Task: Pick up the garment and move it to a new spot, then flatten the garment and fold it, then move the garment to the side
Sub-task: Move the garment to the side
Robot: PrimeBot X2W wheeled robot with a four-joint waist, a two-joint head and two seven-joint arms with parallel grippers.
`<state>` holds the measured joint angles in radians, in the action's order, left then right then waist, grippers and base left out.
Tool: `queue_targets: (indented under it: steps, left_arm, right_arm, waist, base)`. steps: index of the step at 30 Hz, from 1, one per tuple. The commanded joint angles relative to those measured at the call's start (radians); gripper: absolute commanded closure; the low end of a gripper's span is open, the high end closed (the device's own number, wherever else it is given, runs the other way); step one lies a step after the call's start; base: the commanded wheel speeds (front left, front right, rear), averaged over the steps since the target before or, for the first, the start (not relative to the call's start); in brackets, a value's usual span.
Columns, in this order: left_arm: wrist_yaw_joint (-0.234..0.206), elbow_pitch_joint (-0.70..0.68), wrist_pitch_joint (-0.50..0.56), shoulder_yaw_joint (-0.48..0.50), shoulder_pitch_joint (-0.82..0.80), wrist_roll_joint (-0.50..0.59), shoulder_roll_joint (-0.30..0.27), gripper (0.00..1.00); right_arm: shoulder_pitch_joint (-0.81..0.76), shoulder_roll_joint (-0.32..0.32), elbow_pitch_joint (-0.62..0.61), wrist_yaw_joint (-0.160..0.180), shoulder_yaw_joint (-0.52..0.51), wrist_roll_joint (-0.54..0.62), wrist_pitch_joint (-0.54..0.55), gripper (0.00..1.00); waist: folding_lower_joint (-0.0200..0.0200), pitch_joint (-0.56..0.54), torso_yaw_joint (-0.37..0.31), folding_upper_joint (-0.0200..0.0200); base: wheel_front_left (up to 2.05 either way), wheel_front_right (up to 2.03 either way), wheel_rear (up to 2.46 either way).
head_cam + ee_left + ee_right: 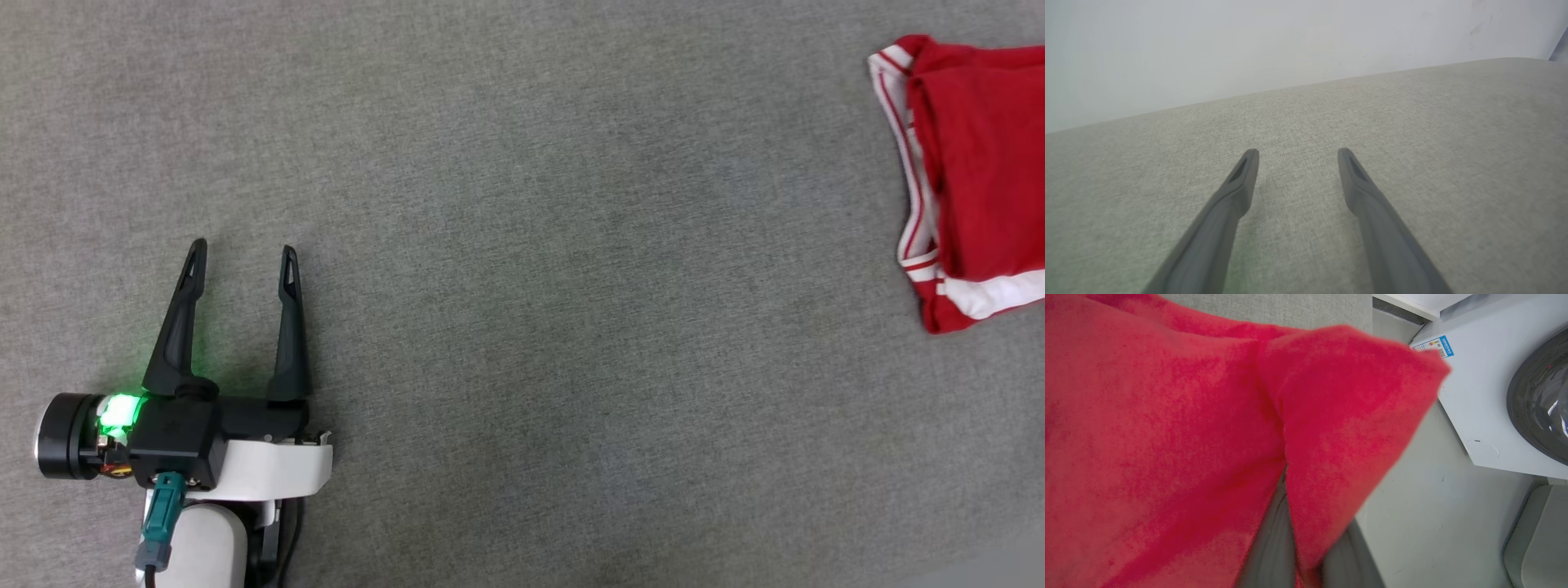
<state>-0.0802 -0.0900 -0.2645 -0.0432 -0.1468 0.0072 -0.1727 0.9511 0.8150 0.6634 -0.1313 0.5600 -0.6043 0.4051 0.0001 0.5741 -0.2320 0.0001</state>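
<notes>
The garment (pixel 980 163) is red with white and red striped trim and lies folded at the far right edge of the head view, cut off by the frame. In the right wrist view its red cloth (pixel 1167 437) hangs close to the camera, and a fold of it runs down between my right gripper's (pixel 1306 559) two grey fingers (pixel 1267 547), which are shut on it. My left gripper (pixel 243 257) rests at the lower left of the grey surface, far from the garment, open with nothing between its fingers. It also stands open in its own wrist view (pixel 1297 157).
The work surface is a wide grey fabric top (pixel 522 286), with a pale wall (pixel 1249 49) behind its far edge. Beyond the surface's right side is a grey floor (pixel 1433 518) and a white washing machine (pixel 1478 396) with a dark round door.
</notes>
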Motion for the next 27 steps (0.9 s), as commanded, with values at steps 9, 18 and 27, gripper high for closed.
queue_targets:
  steps: [9,18,27]
  left_arm:
    - [-0.016,0.028,0.002,0.001,0.011,-0.012,0.0,0.0]
    - [-0.023,0.043,0.001,-0.012,0.049,-0.027,0.039,0.0]
    - [-0.026,0.051,-0.001,-0.014,0.114,-0.035,0.072,0.0]
  right_arm:
    - [0.018,-0.056,0.126,0.001,-0.065,0.081,-0.046,0.0]
    - [0.014,-0.062,0.101,0.001,-0.127,0.182,-0.155,0.0]
    - [-0.064,-0.171,-0.041,0.001,-0.269,0.298,-0.429,0.0]
  waist:
    - [-0.0001,-0.034,0.001,-0.0001]
    - [-0.0001,-0.165,0.024,-0.0001]
    - [-0.0001,-0.295,0.086,-0.0001]
  base:
    - [0.0,0.0,0.0]
    - [0.0,0.0,0.0]
    - [0.0,0.0,0.0]
